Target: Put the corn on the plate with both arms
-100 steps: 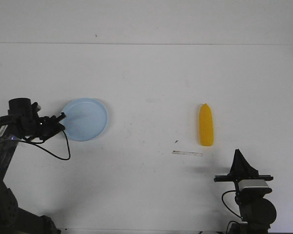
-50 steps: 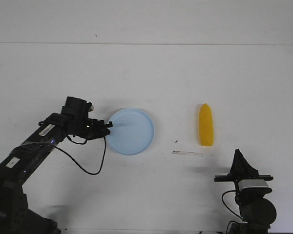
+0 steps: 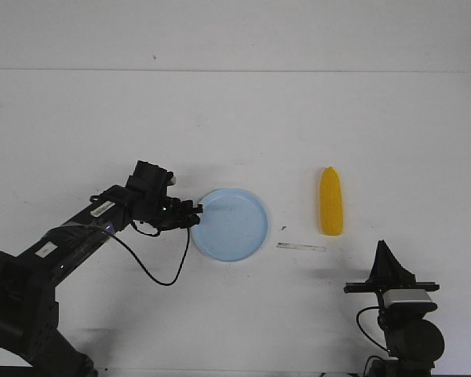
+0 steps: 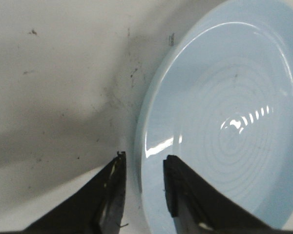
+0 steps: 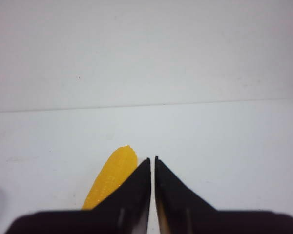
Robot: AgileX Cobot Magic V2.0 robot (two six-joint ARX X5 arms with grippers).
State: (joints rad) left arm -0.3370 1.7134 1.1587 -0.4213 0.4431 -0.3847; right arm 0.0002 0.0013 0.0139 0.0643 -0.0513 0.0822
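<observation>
The pale blue plate [image 3: 234, 224] lies flat on the white table, left of centre. My left gripper [image 3: 195, 214] is partly open at its left rim; in the left wrist view the jaws [image 4: 144, 161] straddle the rim of the plate [image 4: 224, 112], one finger outside and one on the inside. The yellow corn [image 3: 331, 201] lies on the table to the right of the plate, tapered end pointing away. My right gripper [image 3: 385, 251] is shut and empty, near the front right, a little short of the corn. In the right wrist view the corn [image 5: 112, 178] shows just left of the shut gripper [image 5: 152, 160].
A thin pale strip [image 3: 301, 247] lies on the table between the plate and my right gripper. A black cable [image 3: 161, 271] hangs in a loop from my left arm. The table's far edge [image 3: 235, 71] meets a white wall.
My left arm has reached out to the right and pulled the plate along the table from the far left toward the centre. The right arm and the corn have not moved.
</observation>
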